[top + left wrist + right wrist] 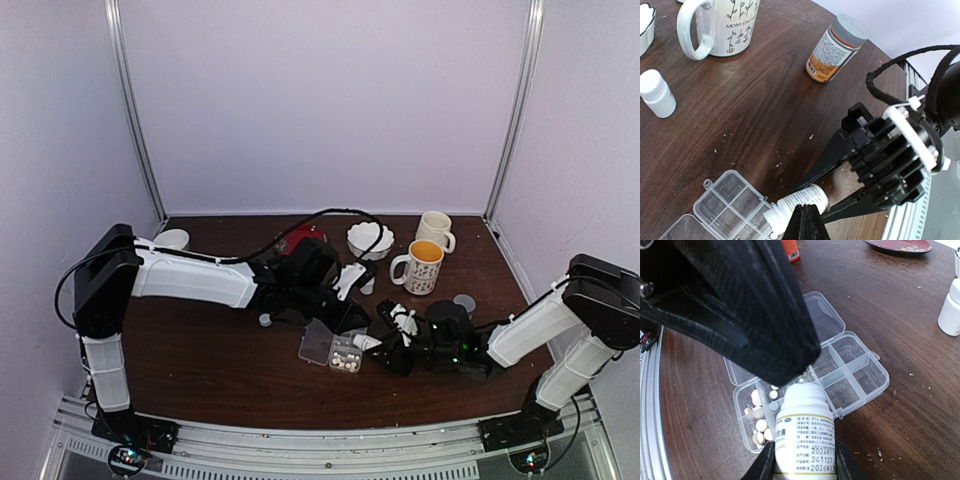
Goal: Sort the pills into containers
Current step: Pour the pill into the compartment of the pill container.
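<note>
The clear pill box [855, 365] lies open on the table, and also shows in the top view [318, 345] and the left wrist view [722, 202]. Several cream pills [760, 425] lie in its near-left cells; small white pills lie in the middle cells, and the right cells look empty. My right gripper [805, 465] is shut on a white labelled pill bottle [805, 435], capless and tipped mouth-first over the box. My left gripper [805, 222] is shut and empty, its tip just above the bottle's neck at the box edge. In the right wrist view it [740, 305] hides part of the box.
A flower-print mug [720, 25], an orange bottle with a grey cap [835, 47] and a small white bottle [657, 92] stand beyond the box. A white bowl [369, 240], a second mug [434, 229] and a red plate [298, 238] sit at the back.
</note>
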Controlling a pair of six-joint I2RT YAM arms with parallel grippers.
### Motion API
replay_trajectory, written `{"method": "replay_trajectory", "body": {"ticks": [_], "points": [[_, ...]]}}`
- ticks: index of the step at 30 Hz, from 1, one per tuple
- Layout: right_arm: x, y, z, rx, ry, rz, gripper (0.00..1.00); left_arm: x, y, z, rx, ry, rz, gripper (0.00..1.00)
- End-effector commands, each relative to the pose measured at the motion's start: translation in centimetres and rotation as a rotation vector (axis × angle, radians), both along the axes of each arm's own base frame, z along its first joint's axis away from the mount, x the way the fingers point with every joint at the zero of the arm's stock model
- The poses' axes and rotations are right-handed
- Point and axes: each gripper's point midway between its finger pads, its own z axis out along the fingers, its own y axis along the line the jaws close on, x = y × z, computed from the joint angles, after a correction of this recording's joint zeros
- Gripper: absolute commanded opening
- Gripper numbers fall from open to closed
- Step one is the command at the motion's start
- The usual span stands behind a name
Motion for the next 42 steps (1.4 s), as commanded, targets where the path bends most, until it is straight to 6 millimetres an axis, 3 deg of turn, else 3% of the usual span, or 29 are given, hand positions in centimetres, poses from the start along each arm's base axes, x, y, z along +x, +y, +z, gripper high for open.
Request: {"method": "replay_trajectory", "body": {"ticks": [1, 4, 7, 21, 28, 32, 37, 42], "points": [[0.6, -0.3, -0.1, -0.001, -0.009, -0.029, 0.0, -0.7, 0.1, -3.2, 0.065, 0.035, -0.02, 0.0], [0.6, -0.3, -0.1, -0.002, -0.01, -0.029, 0.0, -1.3, 0.6, -5.1, 0.131, 0.043, -0.029, 0.0], [0.6, -0.3, -0.1, -0.003, -0.009, -0.03, 0.0, -1.4, 0.6, -5.2, 0.135, 0.04, -0.031, 0.0], [0.6, -0.3, 0.1, -0.003, -0.011, -0.026, 0.0, -0.6, -0.2, 1.1, 0.048, -0.033, -0.025, 0.0], [0.6, -0.3, 0.2, -0.003, -0.014, -0.024, 0.0, -0.6, -0.2, 2.0, 0.023, -0.042, -0.02, 0.0], [0.6, -0.3, 0.2, -0.006, -0.012, -0.023, 0.0, -0.8, 0.0, 1.0, 0.026, -0.035, -0.02, 0.0], [0.6, -0.1, 0.2, -0.005, -0.011, -0.021, 0.0, -1.4, 0.1, -3.8, 0.101, 0.034, -0.039, 0.0], [0.6, -0.1, 0.2, -0.006, -0.01, -0.02, 0.0, -1.4, 0.3, -4.3, 0.117, 0.032, -0.031, 0.0]]}}
